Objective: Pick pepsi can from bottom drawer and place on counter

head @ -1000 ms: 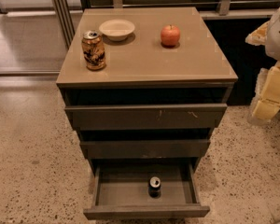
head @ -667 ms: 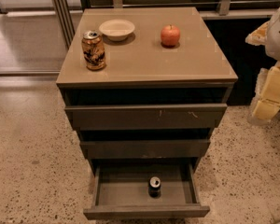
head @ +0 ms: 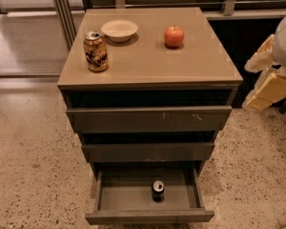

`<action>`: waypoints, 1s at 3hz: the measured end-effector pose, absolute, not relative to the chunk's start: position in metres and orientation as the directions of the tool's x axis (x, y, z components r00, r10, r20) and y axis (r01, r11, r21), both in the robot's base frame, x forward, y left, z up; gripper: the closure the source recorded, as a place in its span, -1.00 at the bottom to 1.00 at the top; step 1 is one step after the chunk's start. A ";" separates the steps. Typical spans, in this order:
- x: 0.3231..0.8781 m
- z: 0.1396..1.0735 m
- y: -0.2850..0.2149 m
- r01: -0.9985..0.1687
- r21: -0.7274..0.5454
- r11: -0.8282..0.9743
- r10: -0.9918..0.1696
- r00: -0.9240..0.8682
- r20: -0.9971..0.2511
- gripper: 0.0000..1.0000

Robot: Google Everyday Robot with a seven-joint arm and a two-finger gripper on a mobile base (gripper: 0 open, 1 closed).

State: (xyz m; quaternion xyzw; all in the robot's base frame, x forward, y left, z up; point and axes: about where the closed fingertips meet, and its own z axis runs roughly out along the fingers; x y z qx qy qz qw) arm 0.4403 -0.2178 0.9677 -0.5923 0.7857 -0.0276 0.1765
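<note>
The pepsi can (head: 158, 191) stands upright in the open bottom drawer (head: 119, 197), near the middle of its grey tray, silver top showing. The counter (head: 148, 56) is the tan glossy top of the drawer cabinet. My gripper (head: 269, 87) shows as cream and yellow parts at the right edge, beside the cabinet and higher than the counter, far above and to the right of the can. It holds nothing that I can see.
On the counter stand a gold-and-brown can (head: 95, 51) at the front left, a white bowl (head: 119, 30) behind it and a red apple (head: 174, 36) at the back right. The two upper drawers (head: 148, 120) are slightly pulled out. Speckled floor surrounds the cabinet.
</note>
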 end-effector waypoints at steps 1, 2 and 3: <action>0.445 0.929 -0.221 -0.911 -0.243 0.333 -0.918 -0.255 -0.302 0.31; 0.452 0.855 -0.221 -0.906 -0.198 0.374 -0.888 -0.288 -0.359 0.77; 0.464 0.764 -0.216 -0.910 -0.128 0.395 -0.865 -0.322 -0.384 1.00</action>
